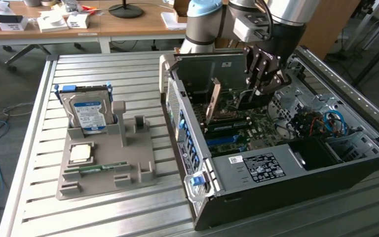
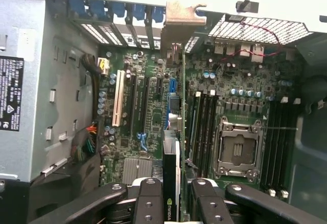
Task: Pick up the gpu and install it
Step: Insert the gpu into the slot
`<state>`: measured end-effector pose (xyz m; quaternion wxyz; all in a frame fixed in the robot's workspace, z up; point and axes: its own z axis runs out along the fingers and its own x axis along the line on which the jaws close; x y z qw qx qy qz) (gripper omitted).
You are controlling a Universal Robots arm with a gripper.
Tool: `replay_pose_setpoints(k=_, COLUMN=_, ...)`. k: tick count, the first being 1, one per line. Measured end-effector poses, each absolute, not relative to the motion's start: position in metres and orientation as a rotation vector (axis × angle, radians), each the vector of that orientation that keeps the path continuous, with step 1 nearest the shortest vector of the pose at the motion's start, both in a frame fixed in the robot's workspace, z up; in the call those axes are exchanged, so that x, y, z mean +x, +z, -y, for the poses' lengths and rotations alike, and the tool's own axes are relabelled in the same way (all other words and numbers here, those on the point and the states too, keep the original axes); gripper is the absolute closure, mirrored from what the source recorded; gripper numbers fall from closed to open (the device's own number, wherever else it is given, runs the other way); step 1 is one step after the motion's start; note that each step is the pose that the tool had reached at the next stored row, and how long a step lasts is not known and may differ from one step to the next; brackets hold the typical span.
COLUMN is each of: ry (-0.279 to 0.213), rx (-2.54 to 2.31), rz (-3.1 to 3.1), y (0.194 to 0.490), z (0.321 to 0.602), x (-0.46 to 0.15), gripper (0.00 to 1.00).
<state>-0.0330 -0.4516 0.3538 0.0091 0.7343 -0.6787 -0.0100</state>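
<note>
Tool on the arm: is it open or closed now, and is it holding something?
The tool: closed on the gpu, holding it edge-on over the motherboard inside the computer case.

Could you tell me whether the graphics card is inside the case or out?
Inside: the graphics card stands on edge over the motherboard, held by the gripper.

Case [image 1: 255,170] on table [image 1: 110,215] at the exterior view's right, holder [image 1: 104,175] with hard drive [image 1: 89,111] at its left, gpu [image 2: 171,162] upright on motherboard [image 2: 148,96] inside case, between gripper [image 2: 172,191] fingers [image 2: 149,199]
</note>
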Motion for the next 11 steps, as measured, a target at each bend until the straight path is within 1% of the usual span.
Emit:
replay_pose_setpoints(k=3, ry=-0.023, rx=2.302, rz=2.127, y=0.3519, z=0.4516, x=-0.0343, gripper=0.74)
replay_pose_setpoints(k=11, ry=-0.023, rx=2.289, rz=2.141, y=0.3481, z=0.4516, x=-0.0353, gripper=0.74)
